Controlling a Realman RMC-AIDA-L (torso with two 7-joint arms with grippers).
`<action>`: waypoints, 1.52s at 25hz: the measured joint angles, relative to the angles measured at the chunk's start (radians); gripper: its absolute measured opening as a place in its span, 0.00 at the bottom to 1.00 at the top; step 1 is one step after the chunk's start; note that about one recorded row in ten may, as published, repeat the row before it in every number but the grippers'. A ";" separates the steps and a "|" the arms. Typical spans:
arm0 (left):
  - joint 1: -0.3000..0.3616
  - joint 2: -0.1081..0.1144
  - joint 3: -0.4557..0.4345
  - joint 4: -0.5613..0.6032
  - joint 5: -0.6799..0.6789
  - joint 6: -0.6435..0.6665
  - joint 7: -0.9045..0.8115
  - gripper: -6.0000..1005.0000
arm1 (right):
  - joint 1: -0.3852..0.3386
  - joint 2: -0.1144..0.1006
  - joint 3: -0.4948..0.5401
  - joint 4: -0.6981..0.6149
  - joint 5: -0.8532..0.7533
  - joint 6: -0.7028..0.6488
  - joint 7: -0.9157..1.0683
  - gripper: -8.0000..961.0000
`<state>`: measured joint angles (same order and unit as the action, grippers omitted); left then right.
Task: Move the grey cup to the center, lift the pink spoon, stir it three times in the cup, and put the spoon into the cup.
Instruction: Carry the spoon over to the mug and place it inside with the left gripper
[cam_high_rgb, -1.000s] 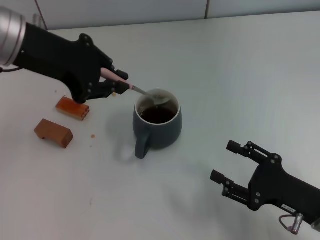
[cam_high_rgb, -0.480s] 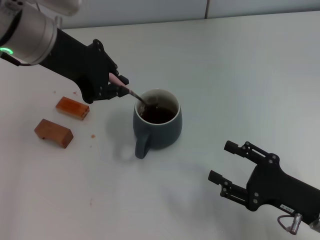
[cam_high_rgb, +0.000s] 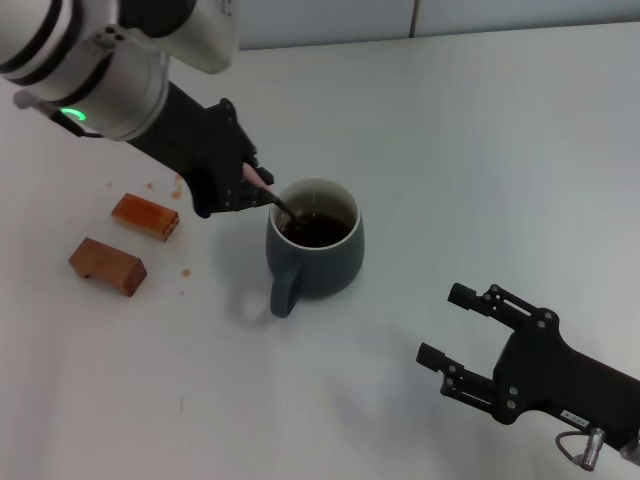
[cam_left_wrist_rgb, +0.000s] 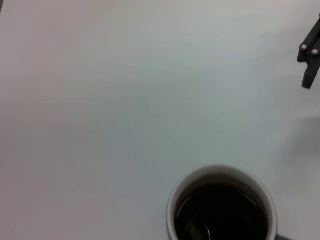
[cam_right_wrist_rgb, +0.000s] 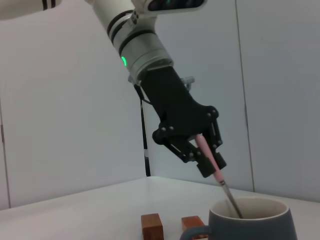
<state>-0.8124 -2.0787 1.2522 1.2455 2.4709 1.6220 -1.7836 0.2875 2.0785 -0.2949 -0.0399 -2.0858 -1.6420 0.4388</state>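
Blocks of brown wood sit at my far left on the white bench (cam_high_rgb: 480, 130): one wooden block (cam_high_rgb: 107, 266) nearer me, a second wooden block (cam_high_rgb: 145, 216) just beyond it, both well apart from the mug. No brand, label or writing can be read on anything here.

Next comes my left claw (cam_high_rgb: 248, 183), hanging above the bench beside the cup's left rim, its fingers clamped on the pink spoon (cam_high_rgb: 262, 189). The right wrist view shows the pink handle (cam_right_wrist_rgb: 207, 159) pinched between the fingers and the metal stem running down past the rim. The spoon's long axis is steeply tilted, handle up and toward my left, bowl end down to the right inside the cup; in the left wrist view the bowl shows faintly under the dark liquid.

The grey cup (cam_high_rgb: 315, 250) stands upright near the middle of the bench, holding dark brown liquid, its loop handle pointing toward me and a little left.

My right claw (cam_high_rgb: 448, 325) is parked low at the near right, well apart from the cup, its fingers spread with nothing between them.
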 joint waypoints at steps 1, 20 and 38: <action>-0.003 0.000 0.012 -0.003 -0.008 -0.002 -0.002 0.15 | 0.001 0.000 -0.002 0.000 -0.001 0.002 0.000 0.79; -0.002 0.001 0.064 0.004 0.026 -0.051 -0.045 0.15 | 0.000 0.002 -0.003 0.002 -0.003 0.004 0.000 0.79; 0.025 0.006 0.117 0.042 0.024 -0.062 -0.049 0.16 | 0.004 0.002 -0.003 0.004 -0.004 0.004 0.000 0.79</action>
<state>-0.7877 -2.0726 1.3692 1.2875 2.4945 1.5604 -1.8321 0.2915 2.0801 -0.2976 -0.0355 -2.0894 -1.6379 0.4387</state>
